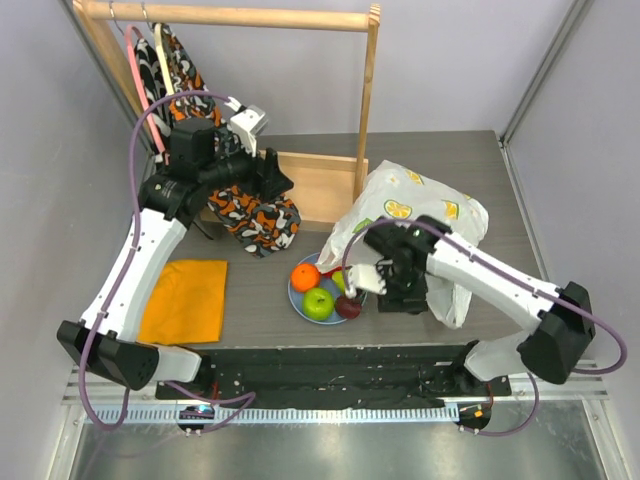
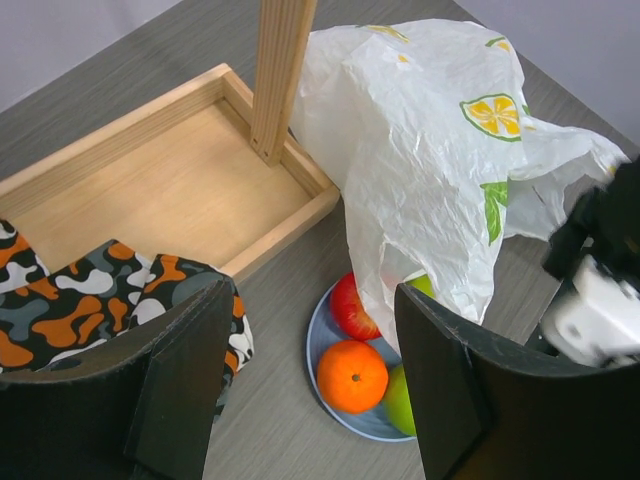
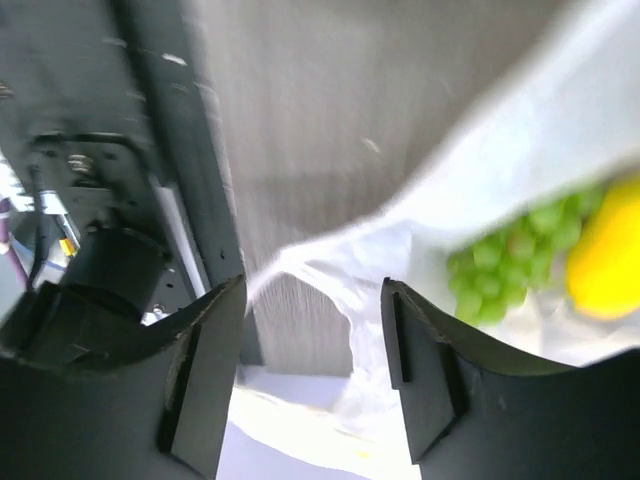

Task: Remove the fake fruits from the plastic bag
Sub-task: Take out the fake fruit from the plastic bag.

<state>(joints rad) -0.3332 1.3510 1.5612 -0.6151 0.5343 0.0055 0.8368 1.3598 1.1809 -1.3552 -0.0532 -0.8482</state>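
Looking down from above, you see the plastic bag [image 1: 415, 215] slumped right of the table's [image 1: 480, 160] centre, its open edge draped over the far side of the light-blue plate [image 1: 297, 298]. On that plate sit an orange [image 1: 305, 276], a green apple [image 1: 318, 303] and a dark plum [image 1: 348, 307]; the left wrist view also shows a red apple [image 2: 352, 305] tucked just beside the bag's hem.

Your right gripper [image 1: 385, 290] hangs at the bag's near edge, just right of the plate; its fingers [image 3: 430, 380] are spread. Thin white film of the bag lies between and beyond them, but you cannot tell whether either finger touches it. Inside the bag, up and to the right of the fingertips in the right wrist view, show a green grape bunch [image 3: 510, 270] and a yellow mango [image 3: 605, 260], both blurred, neither between the fingers.

Your left gripper [image 1: 272, 182] is held well away, over the patterned cloth [image 1: 255, 222] beside the wooden tray [image 1: 320, 185]. Its fingers [image 2: 185, 390] stand wide apart with nothing between them; the plate lies ahead of and below them. A folded orange cloth [image 1: 185, 300] rests left of the plate.
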